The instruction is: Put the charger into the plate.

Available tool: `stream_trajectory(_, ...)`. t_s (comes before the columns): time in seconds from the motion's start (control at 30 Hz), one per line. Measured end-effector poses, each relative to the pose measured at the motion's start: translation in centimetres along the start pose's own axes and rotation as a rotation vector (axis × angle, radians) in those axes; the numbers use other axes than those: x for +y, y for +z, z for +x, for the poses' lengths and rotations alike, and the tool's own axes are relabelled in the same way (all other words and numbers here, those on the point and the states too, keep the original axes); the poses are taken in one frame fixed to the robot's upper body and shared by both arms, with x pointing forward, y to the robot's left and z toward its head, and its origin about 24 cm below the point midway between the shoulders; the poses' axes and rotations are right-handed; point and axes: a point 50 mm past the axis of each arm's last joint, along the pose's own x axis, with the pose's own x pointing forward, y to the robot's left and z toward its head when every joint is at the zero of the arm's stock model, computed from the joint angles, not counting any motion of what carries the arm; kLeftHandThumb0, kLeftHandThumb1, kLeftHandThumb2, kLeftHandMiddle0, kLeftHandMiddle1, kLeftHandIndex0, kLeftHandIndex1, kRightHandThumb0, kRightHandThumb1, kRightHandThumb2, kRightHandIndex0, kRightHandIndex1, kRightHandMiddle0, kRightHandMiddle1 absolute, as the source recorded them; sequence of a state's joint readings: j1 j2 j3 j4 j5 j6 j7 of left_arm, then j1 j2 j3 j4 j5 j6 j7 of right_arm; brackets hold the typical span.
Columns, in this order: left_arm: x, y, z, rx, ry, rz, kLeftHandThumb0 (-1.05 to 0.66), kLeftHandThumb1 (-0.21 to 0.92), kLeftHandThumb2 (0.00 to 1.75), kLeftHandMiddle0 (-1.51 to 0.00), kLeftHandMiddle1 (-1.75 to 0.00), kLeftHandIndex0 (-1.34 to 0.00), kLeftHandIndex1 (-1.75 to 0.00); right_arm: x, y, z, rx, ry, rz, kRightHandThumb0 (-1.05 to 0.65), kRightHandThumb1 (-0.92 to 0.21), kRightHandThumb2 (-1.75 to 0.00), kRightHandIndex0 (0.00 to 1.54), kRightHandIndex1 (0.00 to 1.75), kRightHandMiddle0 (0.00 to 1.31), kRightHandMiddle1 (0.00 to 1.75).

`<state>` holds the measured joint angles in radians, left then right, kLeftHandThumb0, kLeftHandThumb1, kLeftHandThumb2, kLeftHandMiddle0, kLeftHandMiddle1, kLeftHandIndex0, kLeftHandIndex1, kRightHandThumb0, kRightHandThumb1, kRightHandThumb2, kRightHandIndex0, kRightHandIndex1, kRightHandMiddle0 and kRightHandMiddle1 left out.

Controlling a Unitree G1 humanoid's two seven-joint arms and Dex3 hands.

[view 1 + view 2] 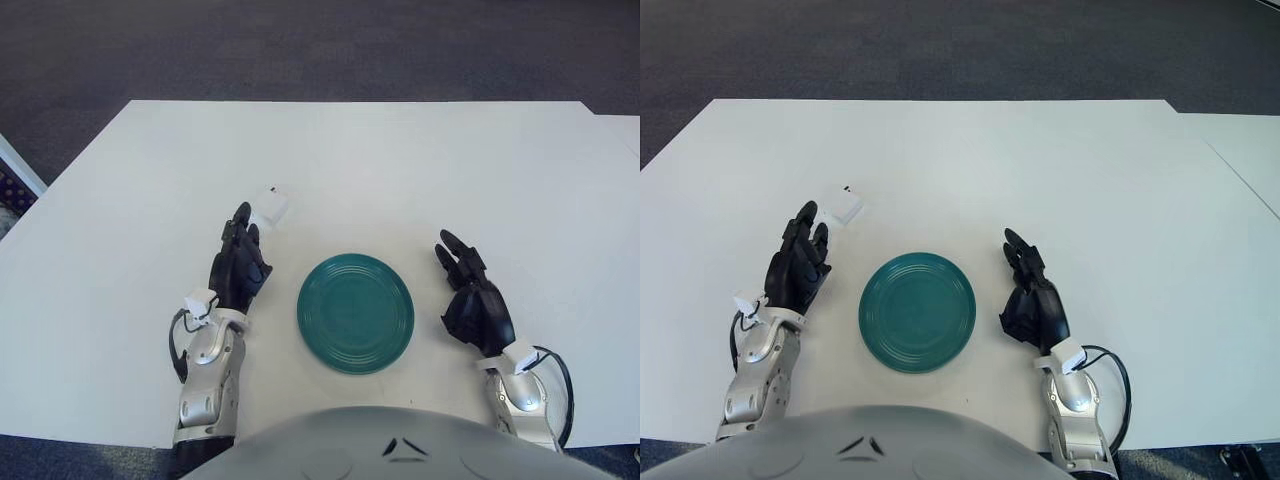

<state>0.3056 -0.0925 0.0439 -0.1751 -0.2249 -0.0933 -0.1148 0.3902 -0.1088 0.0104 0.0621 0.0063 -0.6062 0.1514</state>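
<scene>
The white charger lies on the white desk, left of centre in the frame and above and to the left of the plate. It is not in the plate; a strip of bare desk separates the two. The plate is teal, round and sits low in the middle of the frame, with nothing on it. The left hand shows just left of the plate, its dark fingers loosely extended and pointing up toward the charger; the fingertips reach just below it, and whether they touch it cannot be told. This hand holds nothing. The right hand shows to the right of the plate, near its rim but apart from it, fingers relaxed and slightly spread, also holding nothing.
</scene>
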Motion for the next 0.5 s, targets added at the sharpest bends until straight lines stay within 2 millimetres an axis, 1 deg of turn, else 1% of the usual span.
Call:
stream_trajectory(0.07, 0.0, -0.3, -0.1, -0.004, 0.004, -0.014, -1.04, 0.92, 0.99, -0.28, -0.02, -0.04, -0.58, 0.0, 0.0, 0.0, 0.0, 0.0, -0.005, -0.98, -0.92, -1.13, 0.12, 0.0, 0.0, 0.3)
stream_trajectory(0.17, 0.2, -1.0, -0.3, -0.009, 0.012, -0.056, -1.03, 0.92, 0.94, -0.33, -0.02, -0.08, -0.64, 0.0, -0.1, 0.0, 0.027, -0.003, -0.001, -0.97, -0.92, -1.12, 0.12, 0.0, 0.0, 0.3)
stream_trajectory(0.23, 0.4, -1.5, -0.5, -0.007, 0.009, -0.082, -1.02, 0.92, 0.93, -0.34, -0.02, -0.09, -0.66, -0.1, -0.4, -0.1, 0.052, -0.016, 0.03, -0.96, -0.92, -1.11, 0.11, 0.0, 0.0, 0.3)
stream_trajectory(0.3, 0.5, -1.6, -0.7, -0.016, 0.003, -0.097, -1.02, 0.92, 0.92, -0.34, -0.02, -0.09, -0.67, -0.1, -0.6, -0.1, 0.072, -0.033, 0.073, -0.96, -0.92, -1.11, 0.11, 0.0, 0.0, 0.29)
stream_trajectory(0.5, 0.8, -1.7, -1.3, -0.02, 0.011, -0.104, -1.02, 0.92, 0.91, -0.33, -0.01, -0.09, -0.68, 0.0, -0.3, 0.3, 0.099, -0.067, 0.165, -0.96, -0.92, -1.09, 0.08, 0.0, 0.0, 0.24)
